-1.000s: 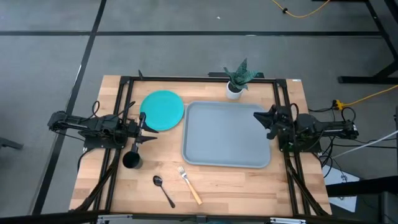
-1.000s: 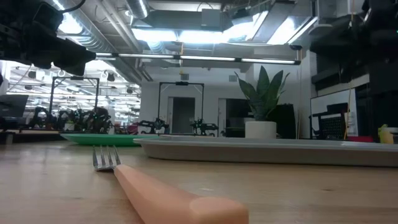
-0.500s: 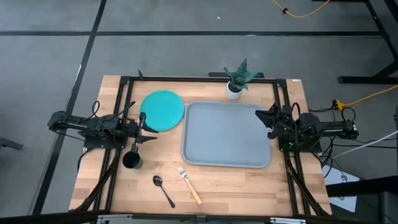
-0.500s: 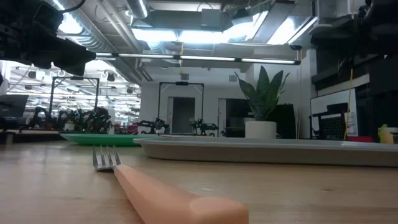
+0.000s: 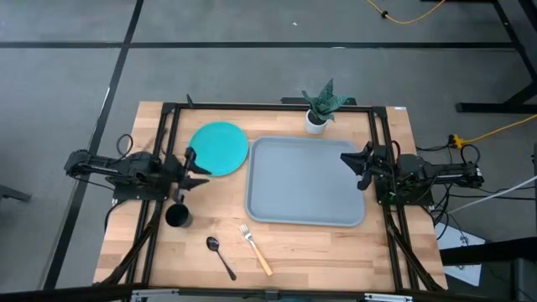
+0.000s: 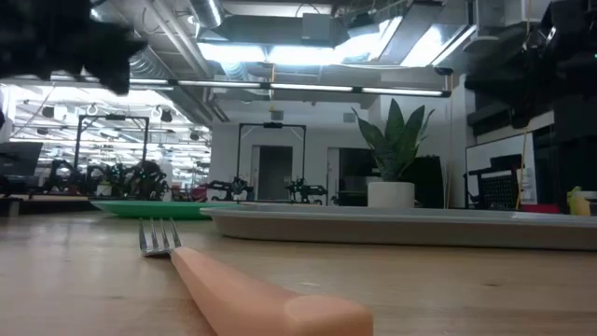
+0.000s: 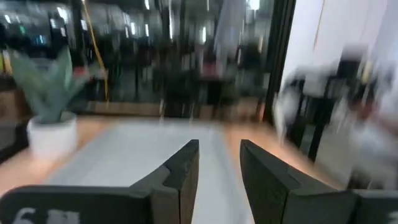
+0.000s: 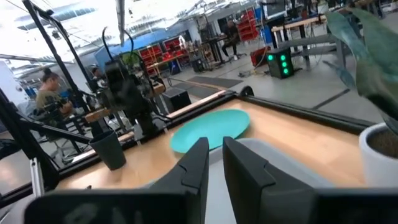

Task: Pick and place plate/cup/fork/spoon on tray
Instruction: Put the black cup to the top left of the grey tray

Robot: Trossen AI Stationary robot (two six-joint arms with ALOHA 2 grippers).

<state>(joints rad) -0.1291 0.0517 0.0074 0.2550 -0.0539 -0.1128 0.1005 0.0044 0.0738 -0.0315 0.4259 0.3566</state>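
Note:
The teal plate point(image 5: 220, 148) lies flat on the wood table, left of the grey-blue tray point(image 5: 306, 193). The black cup point(image 5: 177, 216) stands upright near the left side. The dark spoon point(image 5: 220, 256) and the tan-handled fork point(image 5: 256, 250) lie near the front edge. My left gripper point(image 5: 195, 166) is open and empty, level, between the plate's near edge and the cup. My right gripper point(image 5: 352, 168) is open by a narrow gap point(image 8: 216, 149) and empty above the tray's right part.
A white pot with a green plant point(image 5: 319, 109) stands at the far edge behind the tray. A black frame runs along the table's left, right and far sides. Bare wood lies in front of the tray. People point(image 8: 46, 99) show in the room beyond the table.
My left gripper has gone up and a little toward the table's far edge, away from the cup, with its fingers still apart. My right gripper has stayed almost still over the tray. The tableware has not moved.

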